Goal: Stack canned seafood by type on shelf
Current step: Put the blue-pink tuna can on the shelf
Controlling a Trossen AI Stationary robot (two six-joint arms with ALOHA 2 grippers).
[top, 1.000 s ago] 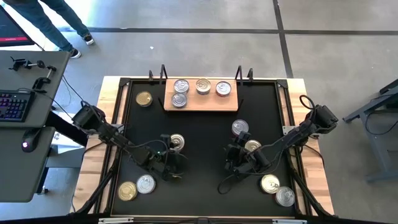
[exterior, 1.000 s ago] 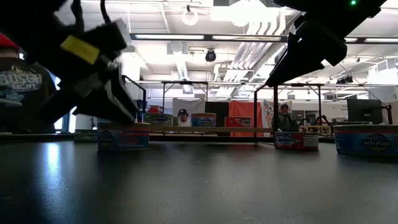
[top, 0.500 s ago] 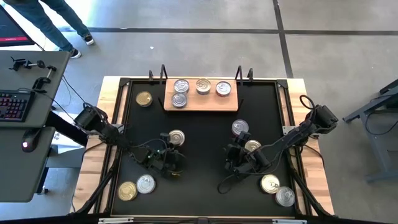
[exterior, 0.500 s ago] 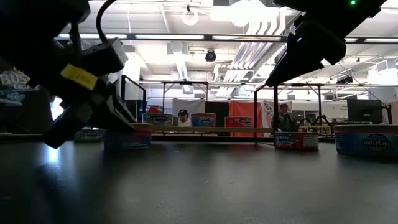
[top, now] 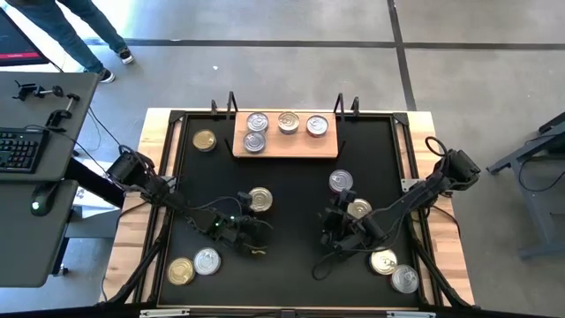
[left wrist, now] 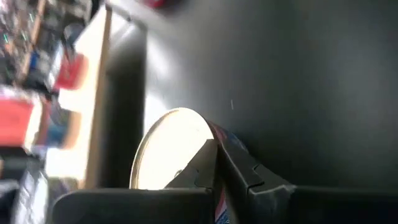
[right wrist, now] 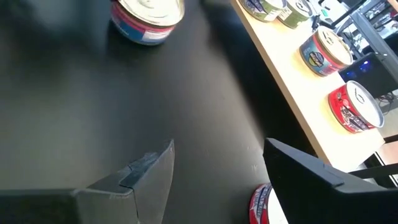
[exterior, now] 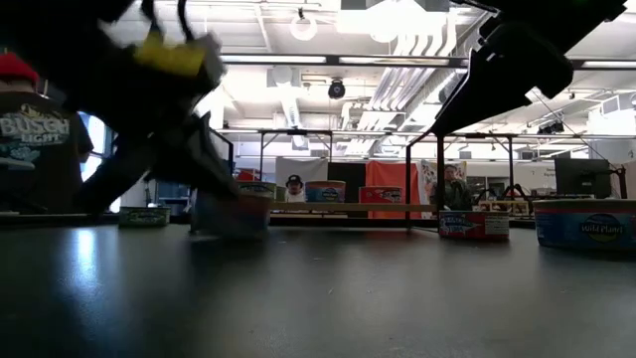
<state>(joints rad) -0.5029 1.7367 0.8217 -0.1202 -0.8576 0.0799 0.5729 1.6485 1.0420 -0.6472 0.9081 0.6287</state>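
A silver-lidded can [top: 259,200] with a blue and pink label stands left of the table's middle. My left gripper [top: 252,217] is shut at its near side; the left wrist view shows the joined fingers [left wrist: 217,165] before the can's lid [left wrist: 165,149]. My right gripper [top: 331,228] hangs open above the bare table, right of middle, between that can [right wrist: 147,18] and two cans [top: 358,208] [top: 341,181] beside it. The wooden shelf [top: 291,147] at the far edge carries several cans [top: 288,122]. My left gripper lies with its shut fingertips [left wrist: 208,163] against the can's upper rim on its near side [left wrist: 214,134]. It comes slanting down from the table's near left. Nothing is between the fingers. The can stands upright on the table.
A gold-lidded can [top: 204,140] stands left of the shelf. Two cans [top: 194,266] sit at the near left and two [top: 394,269] at the near right. Black uprights [top: 231,104] rise at the shelf's ends. A person [exterior: 35,139] stands beyond the table.
My left gripper has shut, rolled about its own line and gone a little toward the table's right edge. The can beside it has slid slightly toward the right edge, staying upright. My right gripper has moved slightly toward the right edge.
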